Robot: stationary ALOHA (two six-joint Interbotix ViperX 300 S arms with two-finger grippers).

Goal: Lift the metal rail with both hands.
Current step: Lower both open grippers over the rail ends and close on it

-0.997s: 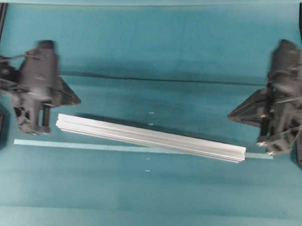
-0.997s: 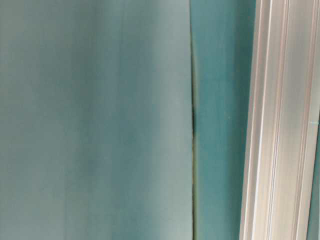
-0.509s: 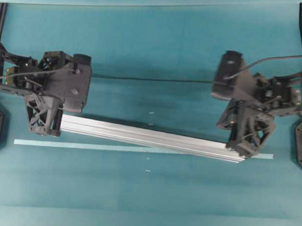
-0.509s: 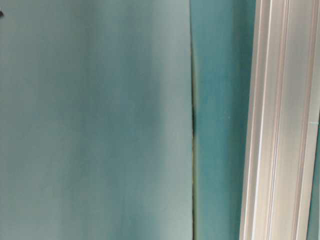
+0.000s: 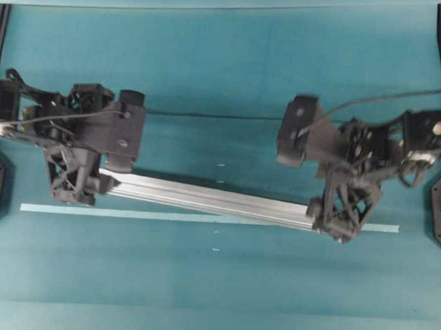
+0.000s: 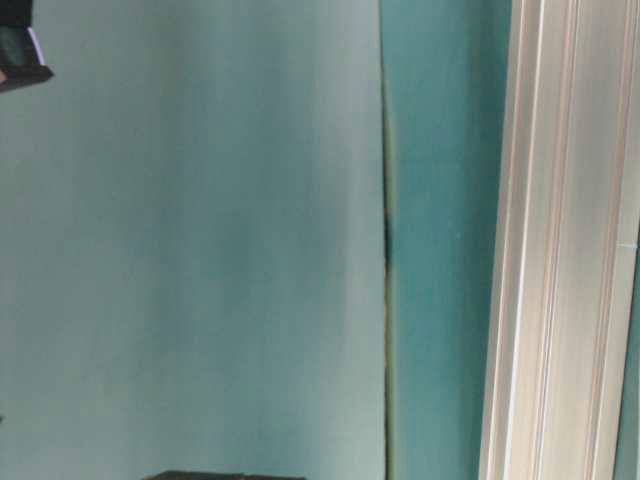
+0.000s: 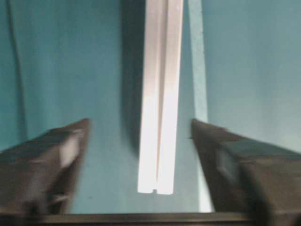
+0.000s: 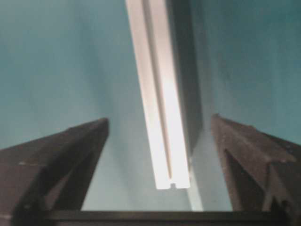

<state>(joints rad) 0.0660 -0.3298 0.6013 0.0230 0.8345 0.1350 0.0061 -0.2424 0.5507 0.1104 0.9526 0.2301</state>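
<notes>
You see the teal table point(image 5: 224, 64) with the metal rail point(image 5: 205, 197) lying flat on it, running from the left side down a little toward the right, across more than half of the overhead view. A thin pale tape strip point(image 5: 168, 215) lies just in front of the rail, and the rail's right part crosses over it. The rail is not lifted; in the table-level view it appears to rest on the surface, though that view is very close and I cannot be fully sure of contact there.

Both arms are at the rail's ends. The left gripper point(image 7: 141, 136) stands over the left end with its jaws spread wide; the end of the rail lies between the two fingers point(image 7: 56, 150), with clear table on each side, so nothing is grasped. The right gripper point(image 8: 157, 141) is the same at the other end: jaws wide apart, the rail end between the fingers point(image 8: 66, 150), not touched by either.

So the approach and the alignment are done, as far as you can judge. What is left is the main part: to lower if needed, to close both grippers on the rail, and to raise it with both hands together, keeping it level.
</notes>
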